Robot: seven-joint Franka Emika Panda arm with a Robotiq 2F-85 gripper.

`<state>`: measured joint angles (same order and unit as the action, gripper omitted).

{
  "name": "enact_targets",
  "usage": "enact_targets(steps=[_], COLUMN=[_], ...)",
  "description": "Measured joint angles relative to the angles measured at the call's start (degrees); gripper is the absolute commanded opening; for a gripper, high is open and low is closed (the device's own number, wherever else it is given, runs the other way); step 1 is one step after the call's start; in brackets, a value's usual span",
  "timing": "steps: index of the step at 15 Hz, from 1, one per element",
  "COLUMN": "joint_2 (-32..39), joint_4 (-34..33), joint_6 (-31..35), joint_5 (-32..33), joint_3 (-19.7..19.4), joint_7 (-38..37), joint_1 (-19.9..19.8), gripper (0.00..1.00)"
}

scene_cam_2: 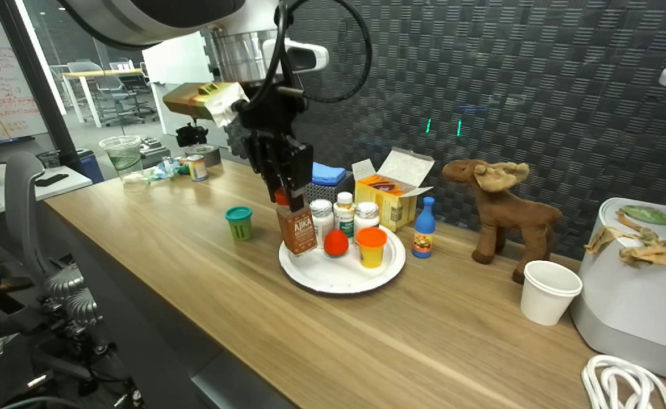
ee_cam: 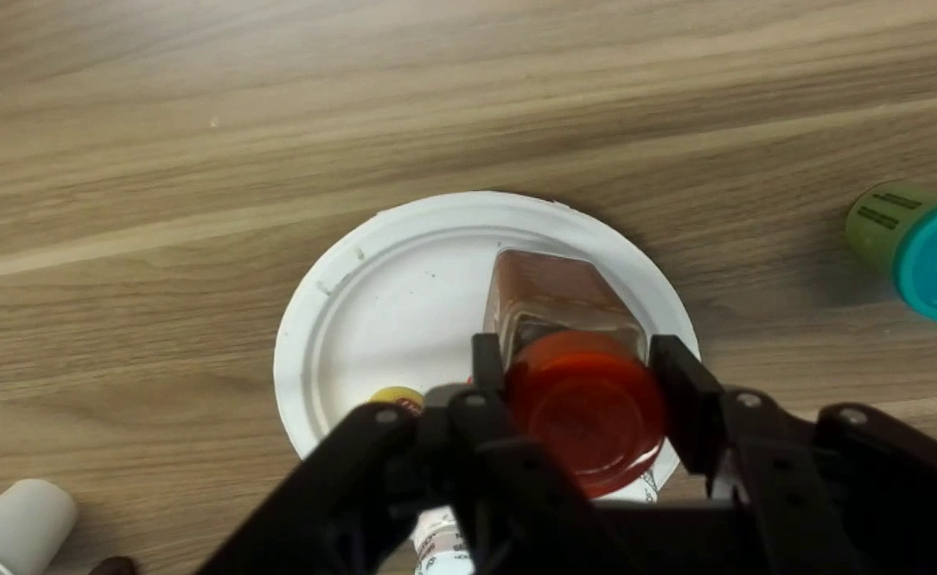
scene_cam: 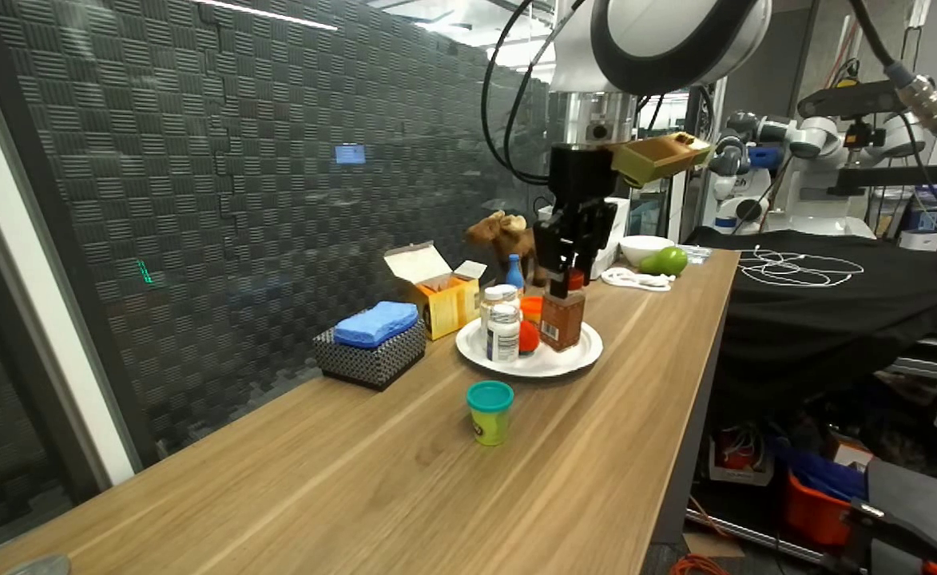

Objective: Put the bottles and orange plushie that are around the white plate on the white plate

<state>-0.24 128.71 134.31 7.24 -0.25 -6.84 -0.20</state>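
one gripper (ee_cam: 573, 359) pinches one red-capped amber bottle (scene_cam_2: 297, 232), tilted, over the left side of one white plate (scene_cam_2: 338, 281) in an exterior view; whether they touch cannot be told. three white bottles (scene_cam_2: 344, 216) stand on the plate's far side, one orange plushie (scene_cam_2: 335, 243) and one yellow tub (scene_cam_2: 371, 257) nearer. one green tub (scene_cam_2: 241, 230) stands off left, one blue bottle (scene_cam_2: 423, 227) right.

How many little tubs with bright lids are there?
2 visible: a teal-lidded tub on the table and an orange-lidded tub on the white plate. Others may be hidden.
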Motion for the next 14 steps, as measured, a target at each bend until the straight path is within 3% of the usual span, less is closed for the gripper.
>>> enact_targets(steps=[14], joint_2=[6.5], joint_4=[-3.5], joint_6=[2.7], joint_5=[0.2], joint_3=[-2.3], joint_7=[-1.5], joint_1=[-0.7], gripper=[0.24])
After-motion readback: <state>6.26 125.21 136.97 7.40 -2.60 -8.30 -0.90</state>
